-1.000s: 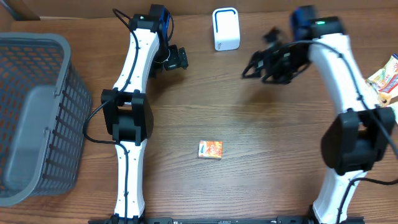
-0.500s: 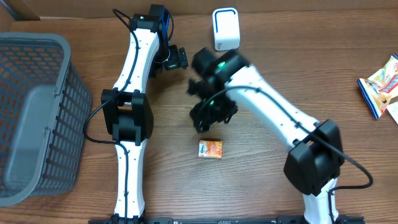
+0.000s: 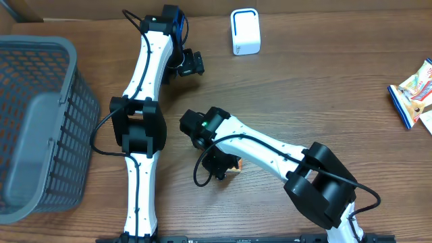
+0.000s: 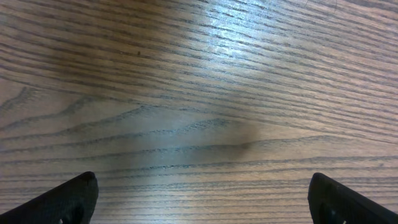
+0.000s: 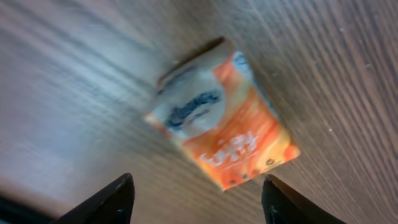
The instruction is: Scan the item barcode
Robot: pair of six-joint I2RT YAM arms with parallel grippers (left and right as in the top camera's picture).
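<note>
The item, a small orange and white packet, lies flat on the wooden table with its printed face up; no barcode shows. My right gripper hovers low over it, open, and the packet sits just ahead of the fingertips, not between them. From overhead the right gripper hides most of the packet, leaving an orange corner showing. The white scanner stands at the back centre. My left gripper is open over bare wood at the back, left of the scanner; its wrist view shows the left gripper with nothing between its tips.
A large grey mesh basket fills the left side of the table. Several snack packets lie at the right edge. The left arm runs up the table just left of the item.
My right arm has swung from the back right across to the centre front and come down over the packet, its jaws narrowing somewhat. The left arm has not moved.
</note>
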